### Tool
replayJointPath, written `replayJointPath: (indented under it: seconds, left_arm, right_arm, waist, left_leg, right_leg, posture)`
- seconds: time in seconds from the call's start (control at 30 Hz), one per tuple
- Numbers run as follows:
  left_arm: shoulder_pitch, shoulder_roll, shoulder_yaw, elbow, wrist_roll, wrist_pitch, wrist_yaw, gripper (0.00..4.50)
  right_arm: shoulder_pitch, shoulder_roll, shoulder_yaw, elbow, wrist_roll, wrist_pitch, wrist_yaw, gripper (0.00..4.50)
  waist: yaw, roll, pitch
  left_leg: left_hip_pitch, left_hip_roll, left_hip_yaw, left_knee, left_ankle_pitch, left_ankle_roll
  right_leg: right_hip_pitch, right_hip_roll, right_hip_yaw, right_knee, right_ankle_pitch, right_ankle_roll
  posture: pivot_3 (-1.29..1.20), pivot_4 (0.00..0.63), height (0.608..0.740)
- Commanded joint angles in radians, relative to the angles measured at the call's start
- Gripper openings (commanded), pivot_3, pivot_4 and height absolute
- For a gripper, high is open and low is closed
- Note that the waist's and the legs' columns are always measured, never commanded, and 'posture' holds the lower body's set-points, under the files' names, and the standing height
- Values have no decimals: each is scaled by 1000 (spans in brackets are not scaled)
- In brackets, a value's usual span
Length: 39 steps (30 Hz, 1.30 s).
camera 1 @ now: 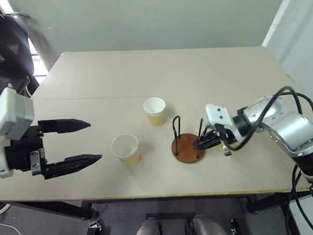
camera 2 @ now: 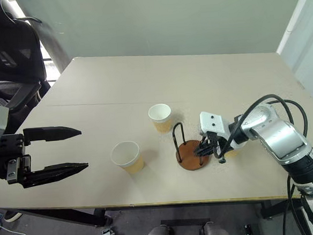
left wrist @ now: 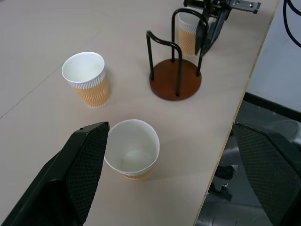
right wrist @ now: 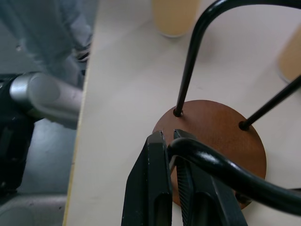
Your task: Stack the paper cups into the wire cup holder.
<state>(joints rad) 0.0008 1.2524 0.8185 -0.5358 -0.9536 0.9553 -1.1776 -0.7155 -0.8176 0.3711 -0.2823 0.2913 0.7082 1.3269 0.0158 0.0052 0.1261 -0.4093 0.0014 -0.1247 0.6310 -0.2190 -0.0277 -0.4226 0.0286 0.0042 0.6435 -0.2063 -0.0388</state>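
The right gripper is pinched tight on one of the black wire loops of the wire cup holder; the right wrist view shows its two fingers nearly together with the curved wire caught between them, just above the reddish-brown disc. The left gripper hovers over the near left part of the table with its fingers spread wide and nothing between them, pointing toward the cups.

The holder stands upright near the front edge of the table, right of centre, and its disc is bare: no cup sits between the loops. Of the paper cups, one stands upright just left of the holder and close to the left gripper's fingertips. A second stands upright a little farther back, between that cup and the holder. A third stands beyond the holder beside the right gripper; in the head views it is mostly hidden behind that gripper, so whether it touches the fingers is hard to say.

By these pictures, the stacking has not begun. All three cups are still on the table and each must yet be lifted and dropped between the loops. The right gripper appears to be steadying or repositioning the holder, while the left is placed to take the nearest cup first.
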Motion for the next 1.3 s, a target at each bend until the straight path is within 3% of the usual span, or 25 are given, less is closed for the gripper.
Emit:
replayJointPath:
  seconds: [0.03, 0.67, 1.0, 1.1, 1.3]
  left_arm:
    - [-3, -4, 44, -11, -2, 8, 7, 4500]
    - [-2, -16, 46, -35, -8, 27, 33, 4500]
    - [0, -20, 49, -39, -5, 32, 37, 4500]
    - [0, -20, 49, -40, -5, 32, 39, 4500]
    - [0, -19, 47, -39, -5, 31, 40, 4500]
  right_arm:
    - [2, 13, 1, -23, 13, -56, 29, 24]
    - [47, 114, 51, 56, -49, -240, 57, 24]
    - [36, 117, 56, 83, -66, -293, 98, 24]
    - [23, 122, 60, 106, -90, -314, 100, 746]
    - [5, 115, 62, 134, -115, -347, 114, 2842]
  waist:
    - [-1, 0, 0]
    - [-2, 0, 0]
    - [-2, -1, 0]
    - [-2, 0, 0]
    - [-2, 0, 0]
  left_leg:
    - [0, 0, 0, 0, 0, 0]
    - [1, 0, 0, 0, 0, 1]
    - [1, 0, 0, 0, 0, 0]
    - [1, 0, 0, 0, 0, 0]
    - [1, 1, 0, 0, 0, 0]
  right_leg:
    - [0, 0, 0, 0, 0, 0]
    - [1, 0, 0, 0, 0, 0]
    - [1, 0, 0, 0, 0, -1]
    - [1, 0, 0, 0, 0, -1]
    - [1, 0, 0, 0, 0, -2]
  posture:
    - [0, 150, 740]
    - [0, 150, 740]
    - [0, 150, 740]
    - [0, 150, 740]
    - [0, 150, 740]
